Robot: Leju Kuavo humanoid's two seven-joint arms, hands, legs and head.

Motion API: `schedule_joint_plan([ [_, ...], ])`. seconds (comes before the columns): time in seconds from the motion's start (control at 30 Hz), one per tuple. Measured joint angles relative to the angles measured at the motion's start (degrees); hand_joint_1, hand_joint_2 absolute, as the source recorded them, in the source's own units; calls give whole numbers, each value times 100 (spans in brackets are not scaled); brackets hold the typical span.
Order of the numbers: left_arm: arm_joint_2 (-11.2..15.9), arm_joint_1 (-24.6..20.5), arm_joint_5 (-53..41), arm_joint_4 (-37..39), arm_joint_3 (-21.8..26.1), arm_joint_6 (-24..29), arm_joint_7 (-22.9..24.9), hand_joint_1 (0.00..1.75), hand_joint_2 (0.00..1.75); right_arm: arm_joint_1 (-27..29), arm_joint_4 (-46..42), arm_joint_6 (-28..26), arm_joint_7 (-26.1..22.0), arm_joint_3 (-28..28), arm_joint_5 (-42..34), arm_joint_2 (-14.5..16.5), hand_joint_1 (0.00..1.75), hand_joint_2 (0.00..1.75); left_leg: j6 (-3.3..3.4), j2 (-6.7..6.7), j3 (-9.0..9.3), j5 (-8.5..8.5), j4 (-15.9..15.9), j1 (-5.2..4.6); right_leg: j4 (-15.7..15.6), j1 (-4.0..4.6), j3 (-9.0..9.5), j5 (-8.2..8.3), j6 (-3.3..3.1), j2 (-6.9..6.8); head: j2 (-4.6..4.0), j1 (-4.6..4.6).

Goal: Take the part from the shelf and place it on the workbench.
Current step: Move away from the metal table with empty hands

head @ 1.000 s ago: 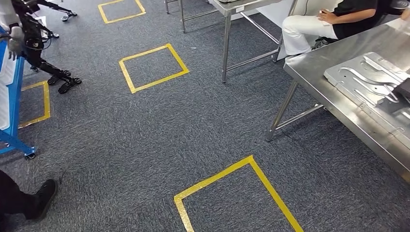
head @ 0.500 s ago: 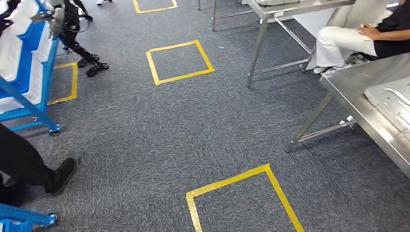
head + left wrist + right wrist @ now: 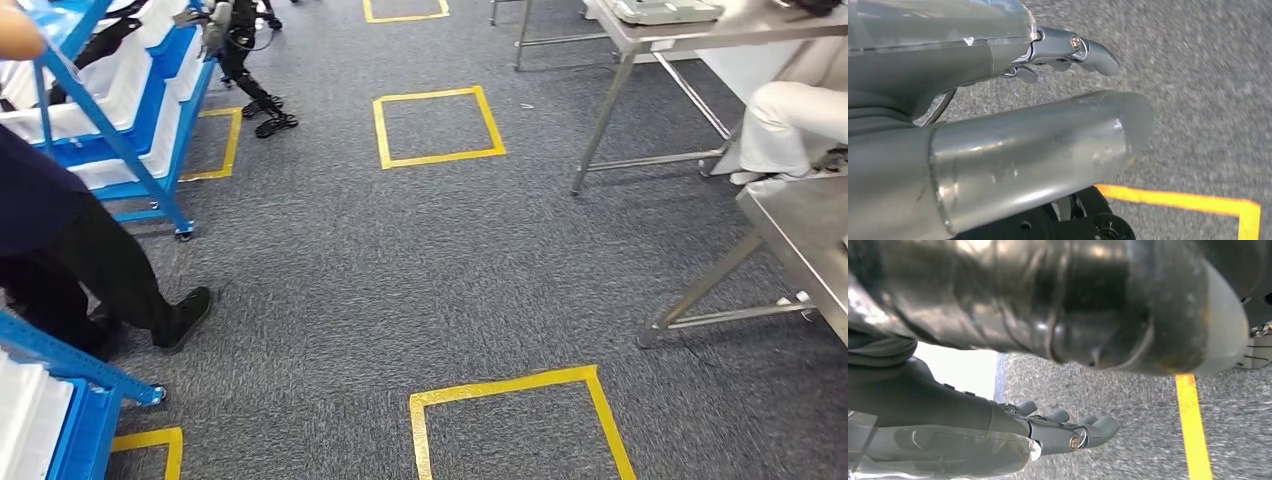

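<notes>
A blue shelf [image 3: 150, 95] with white bins [image 3: 120, 75] stands at the far left in the head view, and the corner of a second blue shelf [image 3: 55, 405] sits at the near left. I cannot make out a part in the bins. Only a corner of the steel workbench [image 3: 805, 230] reaches in at the right edge. In the left wrist view my left hand [image 3: 1013, 140] hangs over the carpet with its fingers [image 3: 1073, 47] stretched out and nothing in it. My right hand [image 3: 1013, 420] hangs likewise over the floor, fingers [image 3: 1068, 432] extended and holding nothing.
A person in dark clothes [image 3: 70, 250] stands between the two shelves. Another robot's legs [image 3: 245, 60] stand beyond the far shelf. A seated person [image 3: 795, 125] is by a second steel table [image 3: 650, 25] at the back right. Yellow tape squares [image 3: 437, 125] mark the grey carpet.
The camera has swung left: the workbench with its metal plate slid off to the right edge, and the blue shelves and the standing person came into the picture.
</notes>
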Motion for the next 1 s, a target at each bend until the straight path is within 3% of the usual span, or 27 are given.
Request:
schedule_joint_plan([
  [0.1,0,1,0,0,0,6,-2,0,0,-7,0,0,0,-1,0,3,0,0,4,283,595,451,-1088,3,43,1,50,-76,93,-182,1,3],
  [0.17,-4,-2,0,0,0,12,-3,0,0,-20,0,0,-1,-2,1,4,0,0,70,354,711,482,-1339,-33,57,26,74,-108,161,-269,1,9],
  [0.23,-5,10,0,0,0,28,-3,0,0,-53,0,0,-2,-2,4,6,0,0,154,242,697,502,-1359,-40,45,20,106,-122,219,-331,0,9],
  [0.27,-7,13,0,0,0,40,-5,0,0,-65,0,0,-2,-2,5,8,0,0,193,193,704,516,-1381,-36,77,8,110,-166,247,-273,0,10],
  [0.33,-9,9,0,0,0,69,-9,0,0,-63,0,3,-2,-3,7,15,0,0,266,88,724,545,-1422,-22,443,-22,-36,-430,281,-2,0,14],
  [0.37,-10,5,-1,0,0,86,-11,0,0,-56,1,4,-2,-4,7,19,0,0,286,34,719,549,-1425,-32,797,-26,-204,-624,280,154,1,16],
  [0.43,-9,0,-3,0,0,113,-15,0,0,-45,2,7,-1,-8,8,24,0,0,314,-95,709,548,-1423,-68,1525,-14,-588,-901,253,279,1,16],
  [0.47,-10,2,-4,0,0,120,-16,0,0,-43,2,7,-1,-10,9,25,0,0,321,-171,714,545,-1421,-91,1673,3,-689,-879,223,297,2,15],
  [0.5,-11,4,-5,0,0,123,-17,0,0,-43,2,7,0,-11,10,25,0,0,328,-255,727,542,-1419,-111,1597,29,-686,-731,176,319,1,15],
  [0.53,-15,5,-6,0,0,125,-18,0,0,-42,2,7,0,-13,11,25,0,0,334,-340,746,537,-1416,-125,1301,67,-582,-483,114,365,1,15],
  [0.6,-44,-1,-8,1,0,124,-20,0,0,-25,3,6,4,-17,12,16,0,0,337,-484,756,530,-1417,-121,537,144,-294,-26,-39,648,1,10],
  [0.67,-80,-14,-8,1,1,125,-22,0,0,-15,3,4,5,-26,15,3,0,0,305,-604,718,547,-1425,-72,142,191,-160,126,-134,867,1,10],
  [0.73,-93,-7,-9,1,1,128,-25,0,0,-38,2,6,2,-32,19,5,0,0,236,-740,694,590,-1470,-36,15,208,-116,140,-158,787,1,15],
  [0.77,-92,2,-10,1,0,132,-26,0,0,-46,2,5,-4,-33,21,13,0,0,215,-722,690,594,-1474,-45,-83,190,-61,169,-156,697,1,13],
  [0.83,-90,3,-12,1,0,145,-31,0,0,-32,3,1,-19,-34,28,29,0,0,170,-482,590,451,-1244,-84,-311,145,82,233,-157,518,1,8],
  [0.87,-88,-5,-11,0,0,157,-32,0,0,-18,3,0,-24,-35,32,40,0,0,152,-298,446,298,-948,-88,-378,126,136,249,-150,421,1,5],
  [0.93,-87,-19,-12,0,0,179,-29,0,0,-5,4,2,-25,-37,38,61,0,0,80,-108,74,17,-259,-48,-388,113,170,218,-137,236,1,3],
  [0.97,-87,-19,-13,0,0,188,-27,0,0,-8,4,2,-23,-39,39,73,0,0,40,-67,-39,-9,-66,-16,-363,97,173,187,-114,148,0,3],
  [1.0,-86,-11,-14,0,0,194,-24,0,0,-12,4,2,-22,-41,40,81,0,0,-4,-36,-49,66,-70,19,-329,72,176,149,-82,68,0,4],
])
